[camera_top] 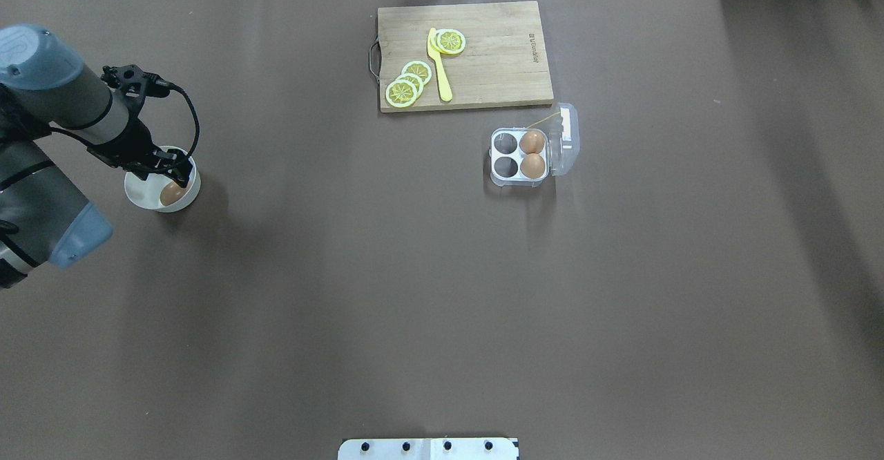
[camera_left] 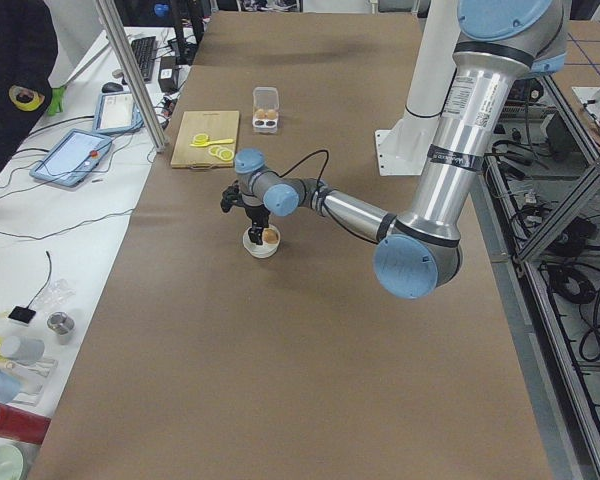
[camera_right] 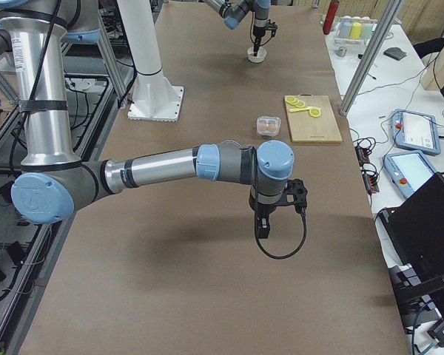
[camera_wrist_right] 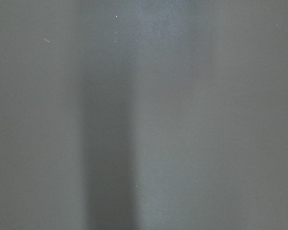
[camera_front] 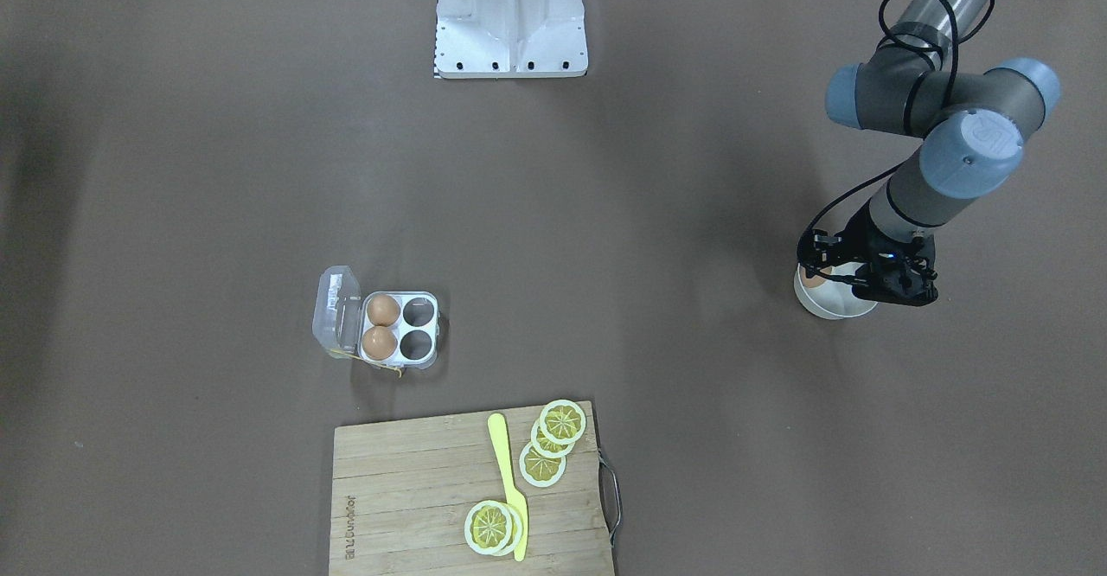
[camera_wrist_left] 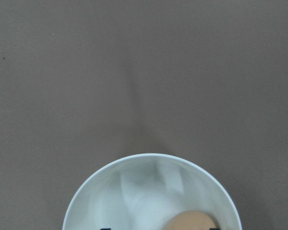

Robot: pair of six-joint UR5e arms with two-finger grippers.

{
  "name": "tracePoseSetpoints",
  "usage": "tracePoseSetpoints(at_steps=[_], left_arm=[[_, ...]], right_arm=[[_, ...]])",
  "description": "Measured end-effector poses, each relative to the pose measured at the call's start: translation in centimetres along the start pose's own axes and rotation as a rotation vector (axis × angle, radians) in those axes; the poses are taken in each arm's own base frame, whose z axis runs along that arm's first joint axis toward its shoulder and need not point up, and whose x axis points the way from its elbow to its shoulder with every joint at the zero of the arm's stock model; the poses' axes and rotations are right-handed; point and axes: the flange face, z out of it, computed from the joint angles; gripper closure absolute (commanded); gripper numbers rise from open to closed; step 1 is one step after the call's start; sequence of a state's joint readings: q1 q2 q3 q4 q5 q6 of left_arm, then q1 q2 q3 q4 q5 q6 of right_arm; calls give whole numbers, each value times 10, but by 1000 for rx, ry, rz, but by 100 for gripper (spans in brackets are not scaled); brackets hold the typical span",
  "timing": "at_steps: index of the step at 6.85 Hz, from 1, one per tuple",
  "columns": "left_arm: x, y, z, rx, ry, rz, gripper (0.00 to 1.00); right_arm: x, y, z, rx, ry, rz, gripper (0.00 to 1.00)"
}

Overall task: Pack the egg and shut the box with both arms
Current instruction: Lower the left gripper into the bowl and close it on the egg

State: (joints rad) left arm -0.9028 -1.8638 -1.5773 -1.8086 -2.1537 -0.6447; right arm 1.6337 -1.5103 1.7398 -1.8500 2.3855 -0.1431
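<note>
My left fingers (camera_top: 181, 175) point down into the white bowl (camera_top: 138, 197), which stands on the table (camera_top: 414, 294) well apart from the box (camera_top: 493, 155), off to my left of it. The egg (camera_top: 171, 194) I am after lies in that bowl, against the wall on the side away from the box's cutting-board side. My left wrist view shows two dark fingertips at its bottom edge, set wide, with the egg between them and nearer one tip. There is a clear gap on the other side, so the fingers stand apart and grip nothing.

The box sits with its clear lid (camera_top: 566, 139) swung fully back on the side facing away from the bowl. Two other eggs (camera_top: 532, 154) fill the pair of cells next to the lid. The two cells on the bowl side are bare. A yellow thread (camera_front: 372, 364) trails from the edge of the box that faces the cutting board (camera_top: 497, 66), which lies just beyond the box on the far side from my base. On the board lie lemon slices (camera_top: 409, 85) and a yellow knife (camera_top: 438, 66).

My right fingers (camera_right: 261, 229) hang pointing down over bare table, well apart from the box, off to my right of it. Only the side view catches them, and I cannot tell whether they are wide or narrow. My right wrist view shows nothing but table.
</note>
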Motion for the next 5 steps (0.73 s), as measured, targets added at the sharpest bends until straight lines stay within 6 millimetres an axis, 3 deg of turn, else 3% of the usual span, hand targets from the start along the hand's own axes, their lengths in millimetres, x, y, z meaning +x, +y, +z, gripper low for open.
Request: tracePoseSetpoints(at_steps=[5], left_arm=[[9,9,14,-23,-5,17,25]], right_arm=[[-1,0,1,-1,-1,15,0]])
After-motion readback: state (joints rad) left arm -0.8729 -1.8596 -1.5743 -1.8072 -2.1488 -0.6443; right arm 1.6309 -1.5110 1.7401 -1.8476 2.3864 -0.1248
